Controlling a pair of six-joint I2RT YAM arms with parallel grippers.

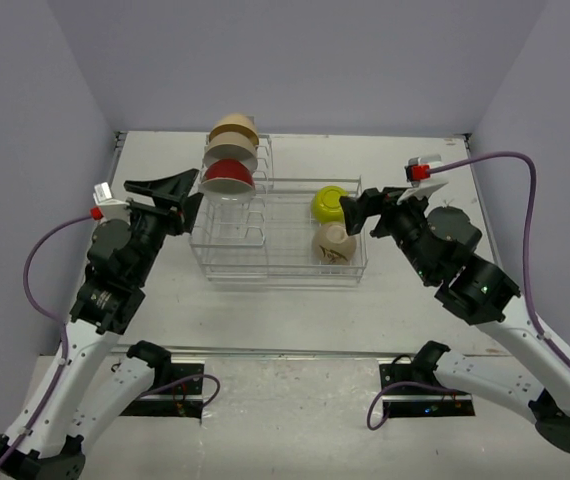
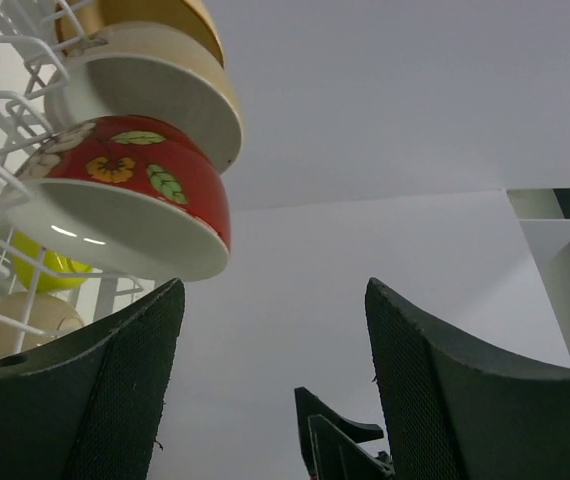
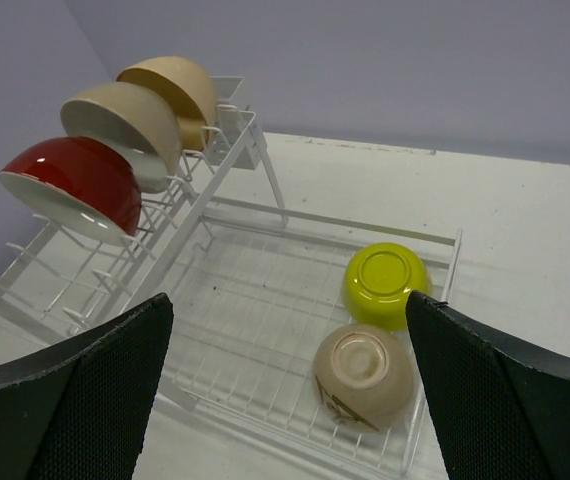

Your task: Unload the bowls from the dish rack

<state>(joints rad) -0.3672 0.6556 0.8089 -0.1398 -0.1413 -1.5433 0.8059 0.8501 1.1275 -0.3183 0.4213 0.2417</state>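
From overhead, the dish rack is sitting in the middle of the pale table. Its white wire dividers are holding three bowls on edge at its 11 o'clock corner: a red bowl nearest, a cream bowl behind it and a tan bowl at the back. In the basket part, towards 3 o'clock, a yellow-green bowl and a beige bowl are lying upside down with their foot rings showing.

The left gripper is hovering at the rack's 9 o'clock side, jaws spread and gripping nothing. The right gripper is hanging at the 3 o'clock edge near the two upturned bowls, jaws gaping wide.

Only the left wrist view is showing the red bowl's painted leaves and flowers. The right wrist view is showing the rough, mesh-like surface of the black pads and brown markings on the beige bowl.
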